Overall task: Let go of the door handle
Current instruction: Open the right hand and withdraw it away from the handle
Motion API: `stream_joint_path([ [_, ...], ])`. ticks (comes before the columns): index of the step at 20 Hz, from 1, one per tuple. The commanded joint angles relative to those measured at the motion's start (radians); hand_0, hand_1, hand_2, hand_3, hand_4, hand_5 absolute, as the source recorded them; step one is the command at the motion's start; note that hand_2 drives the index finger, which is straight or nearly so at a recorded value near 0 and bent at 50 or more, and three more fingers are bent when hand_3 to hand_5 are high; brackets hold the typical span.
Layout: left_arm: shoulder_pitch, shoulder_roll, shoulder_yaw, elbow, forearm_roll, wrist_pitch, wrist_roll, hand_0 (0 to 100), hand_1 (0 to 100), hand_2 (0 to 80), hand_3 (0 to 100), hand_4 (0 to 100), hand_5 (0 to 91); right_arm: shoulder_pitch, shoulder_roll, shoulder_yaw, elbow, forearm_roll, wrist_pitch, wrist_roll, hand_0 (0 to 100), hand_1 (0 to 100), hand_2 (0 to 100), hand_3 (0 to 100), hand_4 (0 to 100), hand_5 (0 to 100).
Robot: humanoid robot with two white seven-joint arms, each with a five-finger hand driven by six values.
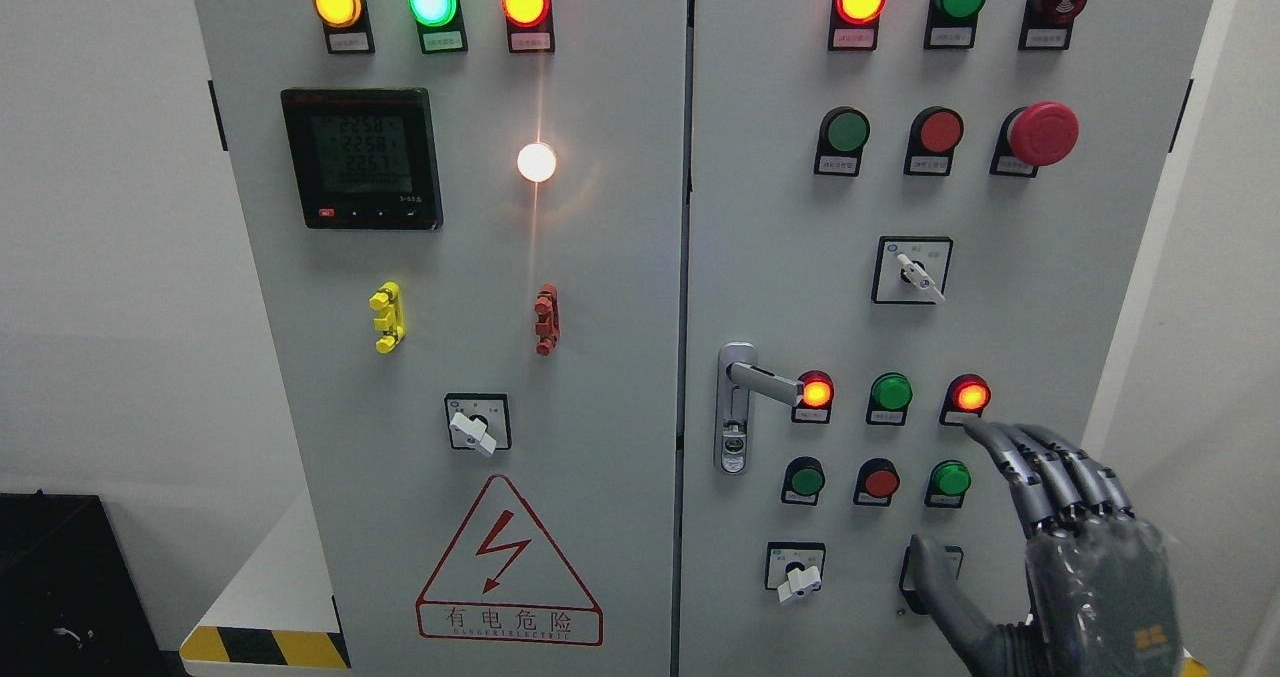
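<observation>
Nearest to us, our right hand rises from the lower right corner, its wrist cut off by the frame edge. The fingers are stretched out straight and close together, the thumb set apart to the left, and they hold nothing. The thumb tip covers part of a black switch plate, so we cannot make out what sits on it.

Beyond the hand stands the grey cabinet, its top and bottom cut off. The door handle is on the right door, near the seam between the two doors, its lever pointing right towards a lit red lamp; it is well apart from our hand and untouched. A keyhole sits below the lever on the same plate.

On the right door we count twelve round lamps and buttons, the large red mushroom button among them. The left door carries three lit lamps along the top, a white light, a digital meter whose figures are too blurred to read, and a lightning warning triangle.
</observation>
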Motion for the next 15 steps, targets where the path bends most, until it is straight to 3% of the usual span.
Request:
stream_joint_path([
  [1, 0.017, 0.0, 0.0, 0.0, 0.001, 0.001, 0.0, 12, 56, 0.0, 0, 0, 0.0, 0.0, -0.003, -0.06, -0.04, -0.033, 0.0, 0.002, 44, 10, 0, 8, 9, 6],
  [15, 0.017, 0.0, 0.0, 0.0, -0.001, 0.001, 0.0, 12, 56, 0.0, 0, 0, 0.0, -0.008, -0.003, -0.059, -0.039, -0.037, 0.003, 0.0, 45, 16, 5, 15, 15, 8],
])
